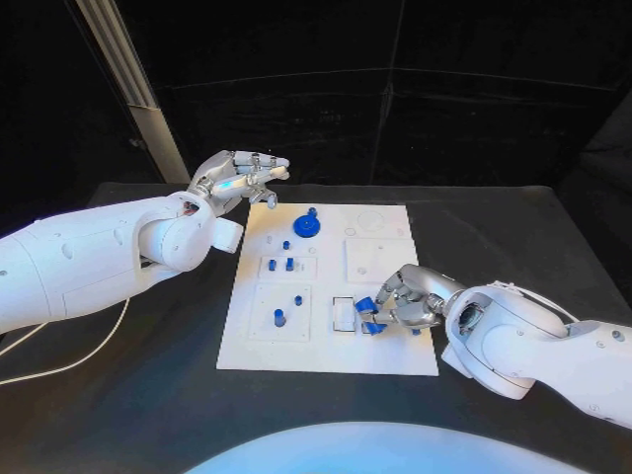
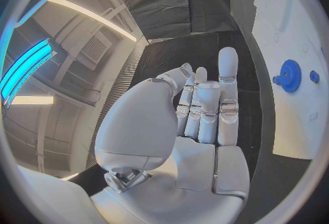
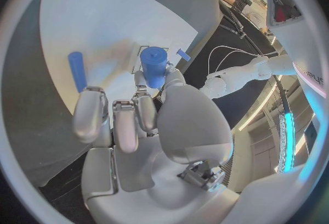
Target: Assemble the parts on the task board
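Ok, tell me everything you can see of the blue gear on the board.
The blue gear is a small round toothed wheel, plastic by its look, lying flat on the far part of the white task board. A short blue stub juts from its far rim, and the left wrist view shows a raised hub at its centre. Neither hand touches it; the left hand hangs beyond the board's far left corner.

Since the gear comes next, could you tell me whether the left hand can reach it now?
Probably yes: the left hand hovers just beyond the board's far-left corner, holding nothing, with the blue gear close by and unobstructed.
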